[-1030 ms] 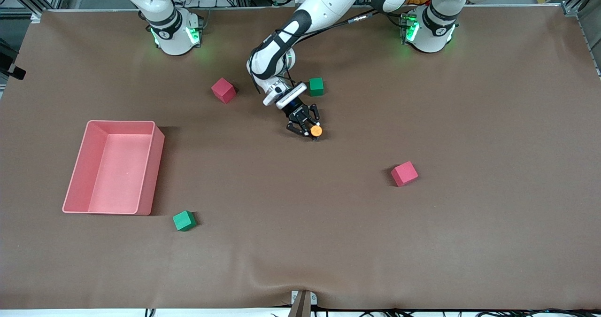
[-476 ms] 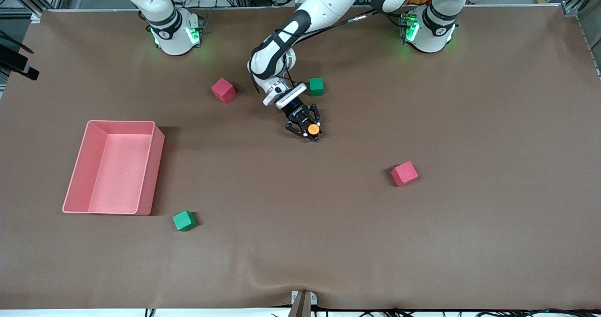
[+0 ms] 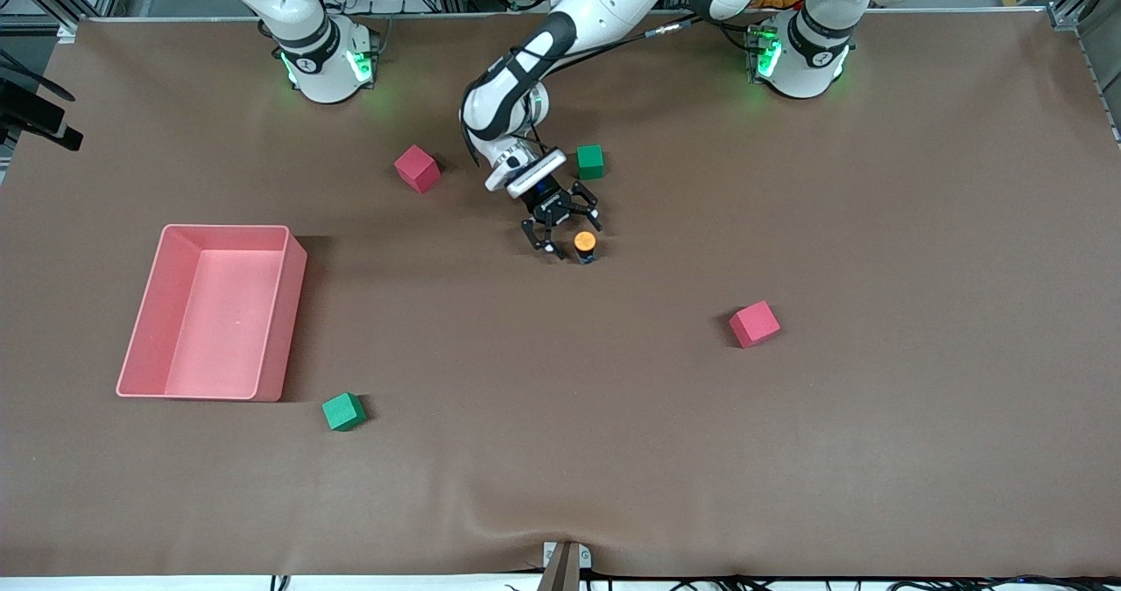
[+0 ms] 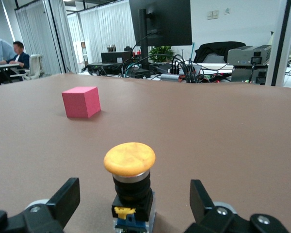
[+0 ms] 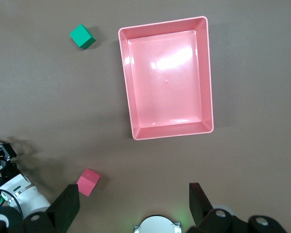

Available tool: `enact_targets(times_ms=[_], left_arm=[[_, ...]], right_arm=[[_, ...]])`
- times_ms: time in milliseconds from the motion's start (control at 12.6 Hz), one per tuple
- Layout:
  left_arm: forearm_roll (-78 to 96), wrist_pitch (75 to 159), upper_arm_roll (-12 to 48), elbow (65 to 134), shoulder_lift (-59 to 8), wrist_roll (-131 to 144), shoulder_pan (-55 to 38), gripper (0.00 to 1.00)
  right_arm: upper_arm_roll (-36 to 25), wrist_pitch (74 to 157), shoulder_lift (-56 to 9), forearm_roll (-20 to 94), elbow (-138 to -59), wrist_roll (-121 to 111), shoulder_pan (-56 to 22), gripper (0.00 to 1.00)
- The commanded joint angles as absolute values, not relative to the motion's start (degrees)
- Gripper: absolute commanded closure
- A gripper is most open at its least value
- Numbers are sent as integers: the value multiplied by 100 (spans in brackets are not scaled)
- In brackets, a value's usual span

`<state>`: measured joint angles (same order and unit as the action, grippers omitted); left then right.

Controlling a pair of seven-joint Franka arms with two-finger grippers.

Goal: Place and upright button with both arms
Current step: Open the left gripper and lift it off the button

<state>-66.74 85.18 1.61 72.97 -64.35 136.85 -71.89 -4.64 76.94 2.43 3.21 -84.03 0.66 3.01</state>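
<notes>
One button [image 3: 585, 245] stands upright on the bench [image 3: 876, 442] near its middle, orange cap up. The left gripper [image 3: 565, 226] is spread open around it, not touching. The right gripper [image 5: 136, 206], open, waits high over the one pink tray [image 3: 140, 346]. Two red cubes [image 3: 416, 168] [image 3: 754, 324] and two green cubes [image 3: 590, 161] [image 3: 343, 411] lie scattered.

Orange-capped black-and-blue button [image 3: 584, 246], pink tray [image 3: 278, 328], brown table [image 3: 876, 442]
</notes>
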Motion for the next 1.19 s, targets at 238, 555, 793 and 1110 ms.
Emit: enact_targets(times_ms=[238,555,793,1110], left_arm=[[-6251,8175,360,7172,-5820,12563,-7216,0],[-5749,8183,360,7128,-5055,11192,-7006,0],[-5301,8209,369,7128,-4371,9604,-6672,0],[-4537,8341,360,7119,-3412,7088,-6005,0]], right_arm=[[-483,7611,202,255,-8306,176,272,0],[-483,7638,202,264,-8306,167,273,0],[-492,7646,202,281,-8306,167,299,0],[-492,7690,193,290,-8306,167,308,0]])
